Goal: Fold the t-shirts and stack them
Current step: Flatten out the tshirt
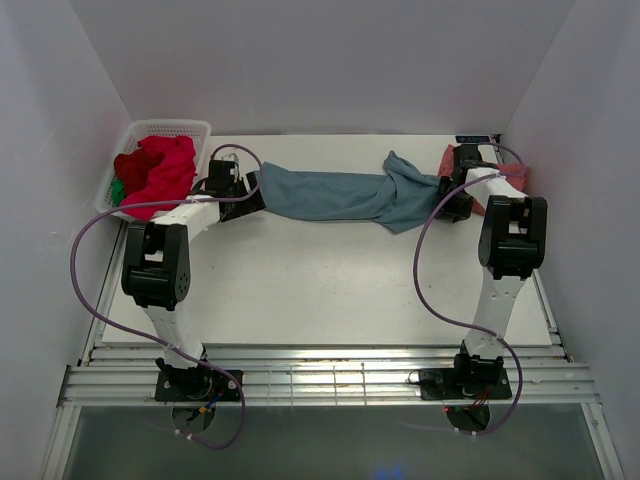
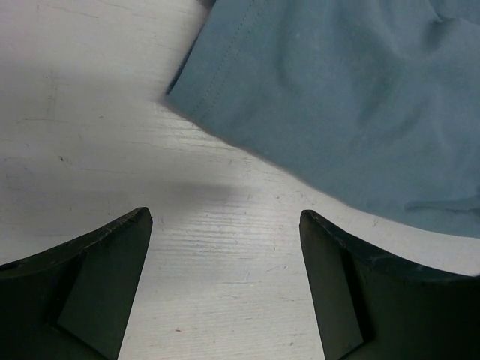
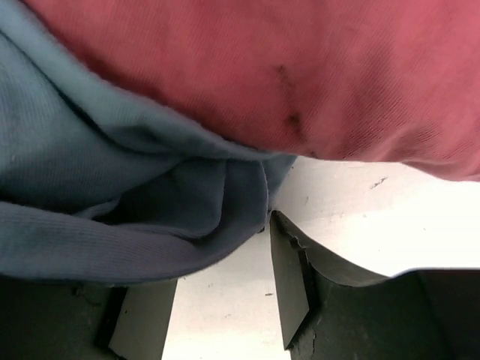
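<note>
Hogging the table (image 1: 330, 300): the teal shirt (image 1: 330, 195), laid out long across the far half. Its left end is flat and its right end is bunched up. Nowhere near folded imo.
Basket (image 1: 170, 127): far-left corner, with red shirts (image 1: 160, 172) heaped in it and a green shirt (image 1: 118, 187) poking out at the left edge. No risk right now, just lots of work waiting.
Pink shirt (image 1: 512, 176): far-right corner, touching the teal shirt's bunched end. The right wrist view shows the two pressed right up against each other. This is my biggest worry: a grab there could pinch both and drag pink along, which wrecks the fold.
Right gripper (image 3: 225, 247): jaws apart, with bare table showing between them and a teal fold draped over one finger (image 3: 142, 326). Nothing is pinched as far as I can see. If it closes here it probably gets a thick wad instead of a clean edge, and the lift comes out lopsided.
Left gripper (image 2: 225, 217): spread wide with nothing in it, over bare table just short of the hem. Closing here bites air, or nips one layer that then slips out.
Hem corner (image 2: 176, 97): flat on the table, near the left gripper but not between its jaws. Scraping in under it could just shove it into a wrinkle.
</note>
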`<state>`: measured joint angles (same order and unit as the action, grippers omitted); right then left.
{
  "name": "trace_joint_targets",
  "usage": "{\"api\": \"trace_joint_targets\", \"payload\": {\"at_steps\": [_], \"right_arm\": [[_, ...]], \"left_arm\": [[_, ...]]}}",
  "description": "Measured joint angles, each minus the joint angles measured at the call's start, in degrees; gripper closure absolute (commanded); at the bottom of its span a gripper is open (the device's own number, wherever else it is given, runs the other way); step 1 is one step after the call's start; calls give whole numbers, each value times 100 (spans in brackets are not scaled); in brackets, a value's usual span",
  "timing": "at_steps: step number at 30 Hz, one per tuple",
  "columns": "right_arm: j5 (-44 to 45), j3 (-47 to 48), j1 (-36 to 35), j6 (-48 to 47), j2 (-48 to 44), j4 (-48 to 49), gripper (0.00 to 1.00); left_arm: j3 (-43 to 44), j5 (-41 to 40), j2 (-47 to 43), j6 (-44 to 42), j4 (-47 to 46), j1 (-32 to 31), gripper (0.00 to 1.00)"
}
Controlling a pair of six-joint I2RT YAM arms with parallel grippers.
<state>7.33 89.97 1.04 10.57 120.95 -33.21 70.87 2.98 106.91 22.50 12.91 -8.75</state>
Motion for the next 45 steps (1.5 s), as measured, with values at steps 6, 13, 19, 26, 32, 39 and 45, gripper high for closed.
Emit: {"api": "trace_joint_targets", "payload": {"at_steps": [6, 13, 19, 26, 32, 39, 45], "right_arm": [[20, 424, 44, 0, 289, 24, 73], [-42, 474, 50, -48, 341, 181, 90], [-177, 448, 48, -76, 315, 219, 92], [-192, 640, -313, -251, -260, -452, 92], [-275, 3088, -890, -332, -466, -1340, 92], [-737, 4105, -1080, -96, -1582, -1147, 92], [-997, 3803, -1064, 114, -2297, -820, 92]], "left_arm": [[-7, 0, 0, -2, 0, 0, 10], [-83, 0, 0, -20, 17, 0, 10], [-87, 2, 0, -20, 39, 0, 10], [-85, 37, 0, -15, 39, 0, 10], [-57, 315, 57, -7, 35, -2, 16], [-175, 964, -50, -92, -337, -463, 25], [-201, 1519, -129, -166, -754, -1816, 27]]}}
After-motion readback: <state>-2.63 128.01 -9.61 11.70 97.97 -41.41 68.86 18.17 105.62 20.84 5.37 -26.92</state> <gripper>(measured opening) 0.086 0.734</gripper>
